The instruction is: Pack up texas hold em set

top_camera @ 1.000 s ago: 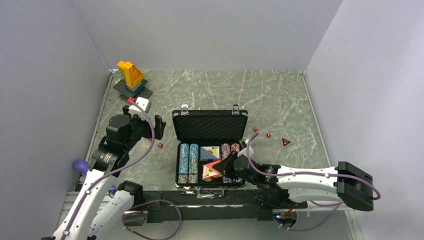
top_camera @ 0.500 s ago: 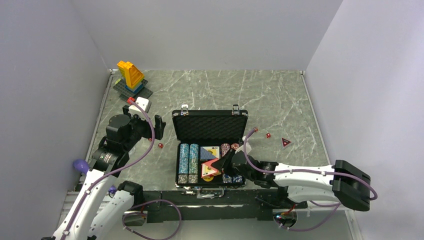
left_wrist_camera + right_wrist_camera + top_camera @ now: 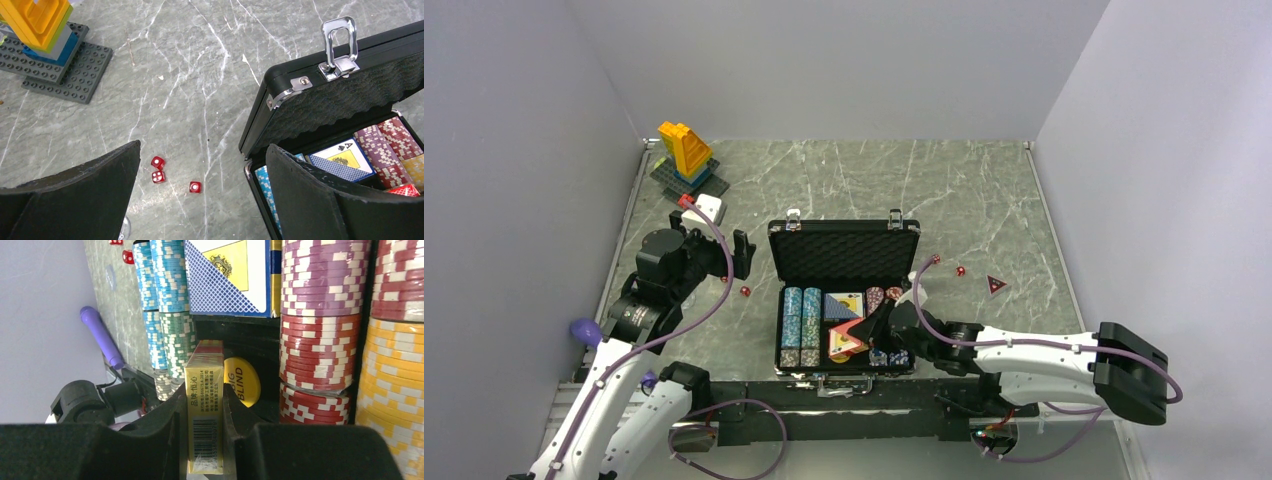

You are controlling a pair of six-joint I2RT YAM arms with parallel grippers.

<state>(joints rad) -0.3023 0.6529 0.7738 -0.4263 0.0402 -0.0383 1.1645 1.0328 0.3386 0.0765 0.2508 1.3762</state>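
Item: card deck (image 3: 204,390), on edge, clamped in right gripper (image 3: 202,402), over near middle slot of case (image 3: 844,255). Lower straight, tip flat, clear of chips (image 3: 310,340). Idle: left gripper (image 3: 202,165), fingers apart, above dice (image 3: 158,176) left of case

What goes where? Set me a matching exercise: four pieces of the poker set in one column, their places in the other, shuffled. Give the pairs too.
Things
1. yellow-sided card deck
2. blue-backed card deck
3. BIG BLIND button
4. three red dice

Places
A. loose on the table, left of the case
B. lying flat in the case, between chip rows
C. clamped on edge in the right claw
D. on the case floor, just beyond that claw

Pairs: 1-C, 2-B, 3-D, 4-A
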